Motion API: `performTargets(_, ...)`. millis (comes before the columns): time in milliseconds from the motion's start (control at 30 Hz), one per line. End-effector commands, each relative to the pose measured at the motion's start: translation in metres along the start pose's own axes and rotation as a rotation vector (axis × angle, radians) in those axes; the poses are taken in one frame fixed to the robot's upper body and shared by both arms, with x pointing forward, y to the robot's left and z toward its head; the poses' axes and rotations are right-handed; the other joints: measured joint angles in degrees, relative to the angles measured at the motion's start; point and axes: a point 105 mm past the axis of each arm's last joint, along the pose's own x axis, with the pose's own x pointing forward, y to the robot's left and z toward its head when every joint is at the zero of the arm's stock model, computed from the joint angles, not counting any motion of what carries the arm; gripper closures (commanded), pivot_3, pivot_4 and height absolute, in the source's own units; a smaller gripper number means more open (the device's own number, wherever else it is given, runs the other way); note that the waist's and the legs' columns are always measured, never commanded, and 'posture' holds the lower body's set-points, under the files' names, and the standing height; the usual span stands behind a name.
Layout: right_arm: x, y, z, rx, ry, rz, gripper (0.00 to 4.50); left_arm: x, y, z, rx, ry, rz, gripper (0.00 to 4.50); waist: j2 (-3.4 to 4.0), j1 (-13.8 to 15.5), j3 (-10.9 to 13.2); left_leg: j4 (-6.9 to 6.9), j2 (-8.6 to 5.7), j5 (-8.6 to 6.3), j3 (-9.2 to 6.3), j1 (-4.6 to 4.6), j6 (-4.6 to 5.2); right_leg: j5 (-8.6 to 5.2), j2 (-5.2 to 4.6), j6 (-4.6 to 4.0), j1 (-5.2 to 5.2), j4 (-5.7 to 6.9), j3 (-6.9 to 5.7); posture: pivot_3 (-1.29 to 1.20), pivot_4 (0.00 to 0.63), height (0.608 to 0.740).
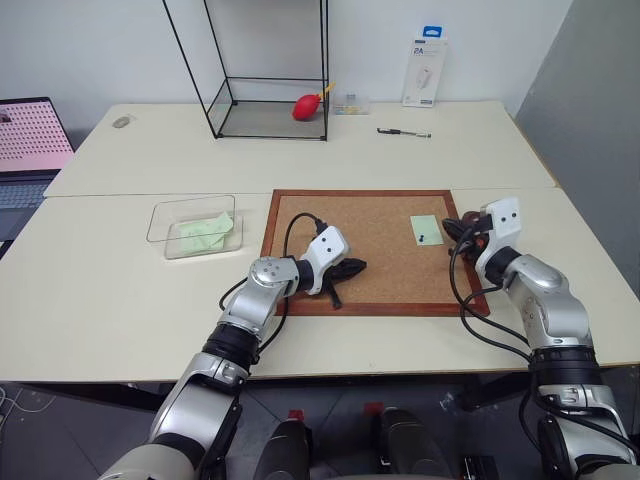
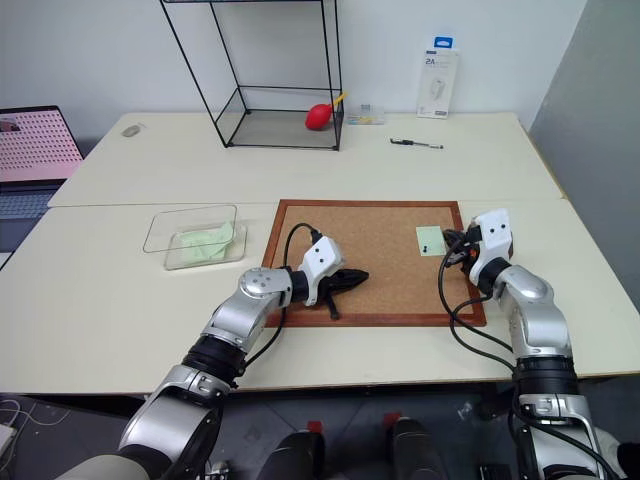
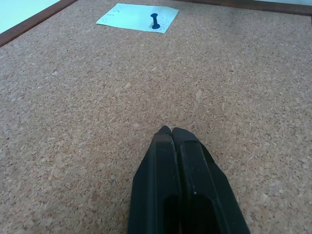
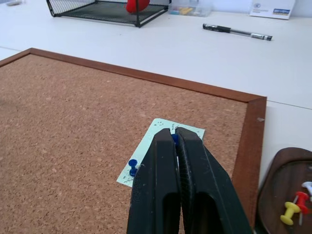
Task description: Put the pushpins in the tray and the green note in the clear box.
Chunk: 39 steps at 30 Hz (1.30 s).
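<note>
Cream tabletops carry a wood-framed corkboard (image 1: pixel 375 250) with a grainy brown face. At its 2 o'clock corner a pale green note (image 4: pixel 158 146) is pinned flat by a blue pushpin (image 4: pixel 132 167). The right gripper (image 4: pixel 173 132) is seen with fingers pressed together over the note; a speck of blue shows at the tips. The right wrist view reveals the glossy dark brown tray (image 4: pixel 282 180) at the board's 3 o'clock, holding red and yellow pushpins (image 4: pixel 295 204). The left gripper (image 3: pixel 170 130), fingers together, lies low over the cork. The clear box (image 1: pixel 195 226), at 9 o'clock, contains green paper.

Silver arms, white wrist housings, black cables, 2 black-fingered end effectors.
</note>
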Motion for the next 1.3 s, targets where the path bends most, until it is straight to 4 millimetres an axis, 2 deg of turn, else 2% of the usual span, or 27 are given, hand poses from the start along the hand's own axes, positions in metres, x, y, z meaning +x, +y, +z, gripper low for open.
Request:
performTargets(33,-0.011,-0.023,0.014,-0.068,-0.025,-0.077,4.47,-0.001,-0.006,-0.029,-0.033,0.114,-0.008,4.50,0.00,0.0,0.0,0.00,0.00,0.00,0.00,0.00,0.00,0.00,0.00,0.00,0.00,0.00,0.00,0.00,0.150,0.740)
performTargets(167,-0.018,-0.049,0.004,-0.165,0.051,-0.193,4.47,-0.001,-0.006,-0.029,-0.032,0.113,-0.008,4.50,-0.01,0.1,0.0,0.00,-0.01,0.00,0.00,0.00,0.00,0.00,0.00,0.00,0.01,-0.02,0.00,0.00,0.150,0.740)
performTargets(267,-0.020,-0.061,-0.003,-0.222,0.099,-0.254,4.47,-0.001,-0.006,-0.029,-0.031,0.112,-0.010,4.50,0.01,0.1,0.0,0.00,0.00,0.00,0.03,0.01,0.00,0.00,0.00,0.00,0.01,-0.01,0.02,0.00,0.150,0.740)
performTargets(567,-0.018,-0.072,-0.016,-0.251,0.166,-0.307,4.47,0.000,-0.005,-0.028,-0.026,0.111,-0.008,4.50,0.04,0.1,0.0,0.00,-0.01,0.00,0.06,0.03,0.00,0.00,0.00,0.01,0.02,0.00,0.05,0.00,0.150,0.740)
performTargets(600,-0.017,-0.073,-0.017,-0.248,0.167,-0.311,4.04,0.000,-0.005,-0.029,-0.026,0.111,-0.008,4.50,0.05,0.1,0.0,0.00,-0.01,0.00,0.06,0.03,0.01,0.01,0.00,0.01,0.02,0.00,0.05,0.00,0.150,0.740)
performTargets(633,-0.017,-0.073,-0.018,-0.247,0.170,-0.313,3.97,0.000,-0.006,-0.029,-0.026,0.112,-0.008,4.50,0.05,0.1,0.0,0.00,-0.01,0.01,0.06,0.03,0.01,0.01,0.00,0.01,0.02,0.00,0.05,0.00,0.150,0.740)
performTargets(733,-0.015,-0.073,-0.020,-0.244,0.175,-0.311,3.24,0.000,-0.006,-0.029,-0.026,0.113,-0.009,4.50,0.05,0.1,-0.1,0.00,-0.01,0.01,0.05,0.03,0.01,0.01,0.00,0.02,0.03,-0.01,0.05,0.00,0.150,0.740)
performTargets(933,-0.013,-0.074,-0.020,-0.245,0.177,-0.313,2.23,-0.001,-0.006,-0.030,-0.024,0.116,-0.006,4.50,0.05,0.1,-0.1,0.00,-0.01,0.01,0.05,0.04,0.01,0.01,0.00,0.02,0.03,-0.01,0.05,0.00,0.150,0.740)
performTargets(1033,-0.014,-0.075,-0.019,-0.244,0.174,-0.319,1.44,-0.001,-0.006,-0.031,-0.023,0.117,-0.005,4.50,0.06,0.1,-0.1,0.00,-0.01,0.01,0.05,0.03,0.01,0.01,0.00,0.02,0.03,-0.01,0.05,0.00,0.150,0.740)
performTargets(1067,-0.014,-0.076,-0.019,-0.241,0.172,-0.323,1.33,-0.001,-0.006,-0.031,-0.023,0.117,-0.004,4.50,0.06,0.1,-0.1,0.00,-0.01,0.01,0.05,0.03,0.01,0.01,0.00,0.02,0.03,-0.01,0.05,0.00,0.150,0.740)
performTargets(1267,-0.016,-0.081,-0.021,-0.156,0.177,-0.349,0.04,-0.001,-0.006,-0.031,-0.020,0.117,-0.007,4.50,0.06,0.1,-0.1,0.00,-0.01,0.01,0.06,0.04,0.01,0.02,0.00,0.03,0.03,-0.01,0.05,0.00,0.150,0.740)
performTargets(1300,-0.016,-0.081,-0.021,-0.146,0.178,-0.348,0.02,-0.001,-0.006,-0.031,-0.020,0.117,-0.007,4.50,0.06,0.1,-0.1,0.00,-0.01,0.01,0.06,0.04,0.01,0.02,0.00,0.03,0.03,-0.01,0.05,0.00,0.150,0.740)
